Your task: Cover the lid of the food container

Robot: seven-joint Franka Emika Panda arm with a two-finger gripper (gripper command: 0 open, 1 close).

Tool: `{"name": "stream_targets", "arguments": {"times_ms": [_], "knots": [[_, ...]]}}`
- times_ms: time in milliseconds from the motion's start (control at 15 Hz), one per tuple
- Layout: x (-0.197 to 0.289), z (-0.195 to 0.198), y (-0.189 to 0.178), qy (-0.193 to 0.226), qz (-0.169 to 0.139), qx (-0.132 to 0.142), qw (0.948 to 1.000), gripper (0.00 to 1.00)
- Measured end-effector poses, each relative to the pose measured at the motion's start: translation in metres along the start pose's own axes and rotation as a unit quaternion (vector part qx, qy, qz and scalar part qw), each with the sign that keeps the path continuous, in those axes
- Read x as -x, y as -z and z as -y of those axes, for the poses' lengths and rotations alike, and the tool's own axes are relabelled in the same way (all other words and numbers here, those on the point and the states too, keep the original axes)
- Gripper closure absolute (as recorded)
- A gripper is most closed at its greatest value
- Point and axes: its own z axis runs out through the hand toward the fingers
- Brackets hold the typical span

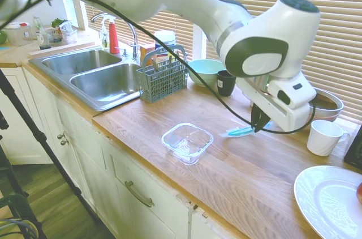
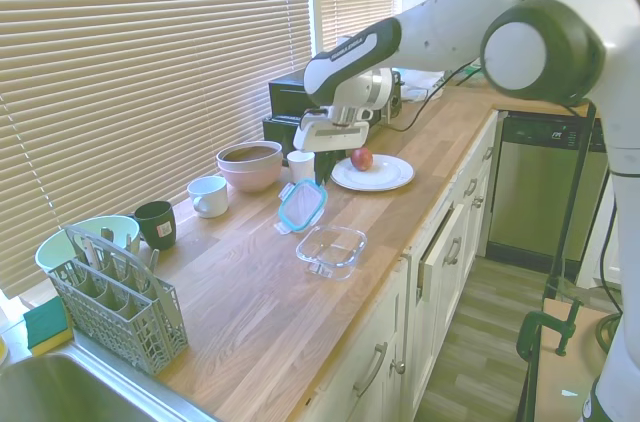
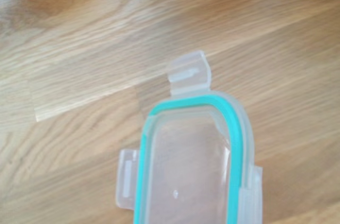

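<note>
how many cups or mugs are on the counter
3: a dark mug beside the teal bowl, a white mug by the pink bowl, a white cup near the plate.

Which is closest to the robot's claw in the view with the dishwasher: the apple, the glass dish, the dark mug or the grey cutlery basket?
From the gripper, in the second exterior view:
1. Apple, on the white plate right beside it.
2. Food container, near the counter's front edge.
3. Dark mug, by the blinds.
4. Cutlery basket, next to the sink.
</note>
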Motion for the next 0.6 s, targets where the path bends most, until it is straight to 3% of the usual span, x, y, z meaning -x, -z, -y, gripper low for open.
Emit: {"name": "stream_targets", "arguments": {"times_ms": [333, 600], "knots": [[0.027, -0.031, 0.049, 0.039, -0.04, 0.029, 0.998, 1.0], [0.068, -0.045, 0.067, 0.101, -0.073, 0.056, 0.9906, 1.0]]}}
